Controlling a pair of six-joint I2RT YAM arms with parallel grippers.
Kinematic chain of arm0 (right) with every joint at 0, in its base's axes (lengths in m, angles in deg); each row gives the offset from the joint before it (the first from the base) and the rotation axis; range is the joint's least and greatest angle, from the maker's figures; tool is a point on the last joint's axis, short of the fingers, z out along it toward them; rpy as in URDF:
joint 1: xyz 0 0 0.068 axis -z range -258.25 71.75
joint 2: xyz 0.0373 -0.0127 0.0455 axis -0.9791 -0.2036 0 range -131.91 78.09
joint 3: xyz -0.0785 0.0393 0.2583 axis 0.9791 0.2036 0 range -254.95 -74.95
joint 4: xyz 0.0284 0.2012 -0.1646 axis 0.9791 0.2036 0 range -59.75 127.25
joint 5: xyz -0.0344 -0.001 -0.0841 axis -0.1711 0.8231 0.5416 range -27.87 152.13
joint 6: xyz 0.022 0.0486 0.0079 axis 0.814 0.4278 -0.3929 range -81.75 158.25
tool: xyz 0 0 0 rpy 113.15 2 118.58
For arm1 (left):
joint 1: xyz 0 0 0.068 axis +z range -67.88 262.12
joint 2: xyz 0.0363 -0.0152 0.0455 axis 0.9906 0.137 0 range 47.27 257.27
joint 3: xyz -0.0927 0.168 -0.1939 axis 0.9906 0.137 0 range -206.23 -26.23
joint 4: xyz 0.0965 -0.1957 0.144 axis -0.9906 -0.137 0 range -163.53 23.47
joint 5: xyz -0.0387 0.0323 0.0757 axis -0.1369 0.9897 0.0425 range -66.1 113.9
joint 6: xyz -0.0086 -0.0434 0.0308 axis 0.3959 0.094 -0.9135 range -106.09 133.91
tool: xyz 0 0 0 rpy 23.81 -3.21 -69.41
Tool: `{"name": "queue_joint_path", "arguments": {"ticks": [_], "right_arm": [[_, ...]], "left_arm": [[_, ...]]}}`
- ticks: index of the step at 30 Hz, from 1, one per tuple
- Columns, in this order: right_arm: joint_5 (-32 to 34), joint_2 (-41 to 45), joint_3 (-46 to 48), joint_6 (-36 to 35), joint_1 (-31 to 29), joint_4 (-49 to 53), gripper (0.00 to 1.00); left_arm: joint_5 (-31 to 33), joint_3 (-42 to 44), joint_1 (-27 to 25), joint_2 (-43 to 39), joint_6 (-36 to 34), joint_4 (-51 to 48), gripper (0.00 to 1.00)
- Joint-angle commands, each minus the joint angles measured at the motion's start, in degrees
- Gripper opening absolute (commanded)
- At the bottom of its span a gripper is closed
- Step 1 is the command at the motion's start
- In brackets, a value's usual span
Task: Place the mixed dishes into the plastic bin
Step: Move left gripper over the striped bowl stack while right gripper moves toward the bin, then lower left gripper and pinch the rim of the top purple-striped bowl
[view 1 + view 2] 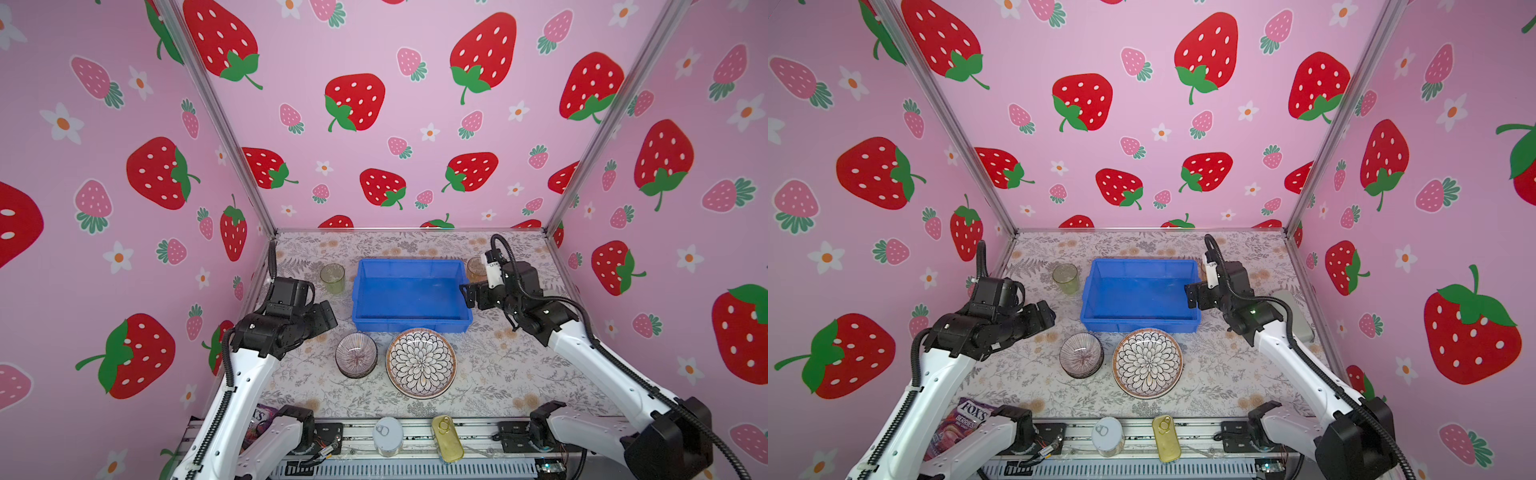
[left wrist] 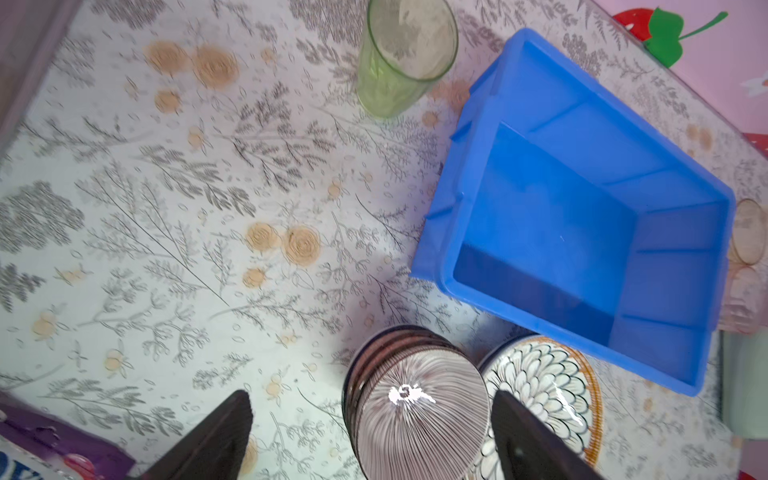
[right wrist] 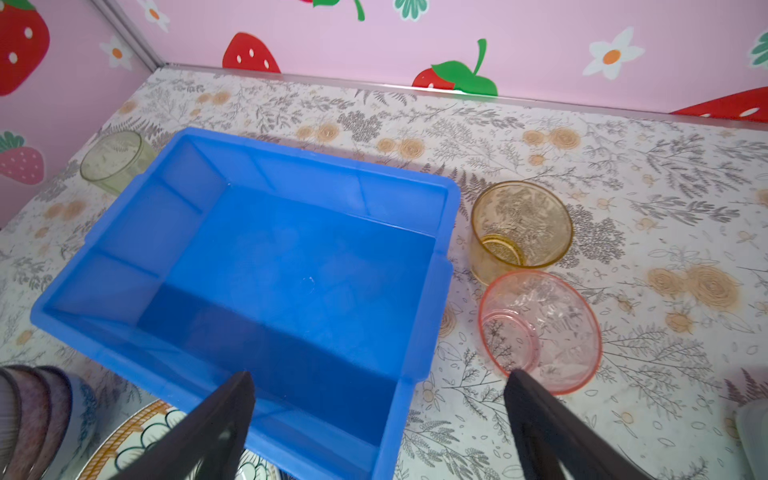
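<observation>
Risks:
- The bowls (image 1: pixel 356 355) are a glazed, rounded stack. A pinch on the top one could slip, or lift one bowl and tip the rest onto the plate (image 1: pixel 421 363) just beside them.
- The right claw (image 3: pixel 379 376) is well above the right side of the bin (image 1: pixel 409 261), so closing there would grab nothing.
- One jaw is well above the pink tumbler (image 3: pixel 540 332). A sideways move lower down could knock it into the amber tumbler (image 3: pixel 521 228).

The bin is empty, mid-surface (image 1: pixel 498 365), with the green tumbler (image 1: pixel 332 278) to its left.

Left claw (image 1: pixel 326 314): wide open, empty, aimed at the bowls. The arm is bent in from the near left.

Right claw: wide open, empty. The arm is held up, pointing left at the bin.
</observation>
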Motion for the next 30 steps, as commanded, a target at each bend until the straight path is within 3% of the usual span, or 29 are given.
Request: {"name": "queue_joint_path", "arguments": {"ticks": [1,16,30], "right_arm": [[1.04,-1.39,-0.96,-0.77,-1.36,2.45,0.95],[-4.32,-5.74,-0.24,-2.46,-1.37,-1.66,0.90],[-5.30,-7.29,0.70,-2.31,-1.15,-3.20,0.88]], "left_arm": [[-3.52,1.35,-1.45,-1.45,3.71,-5.67,0.89],[0.61,10.78,-14.61,0.74,13.99,-1.76,0.75],[1.54,11.87,-15.73,5.69,12.94,0.79,0.62]]}}
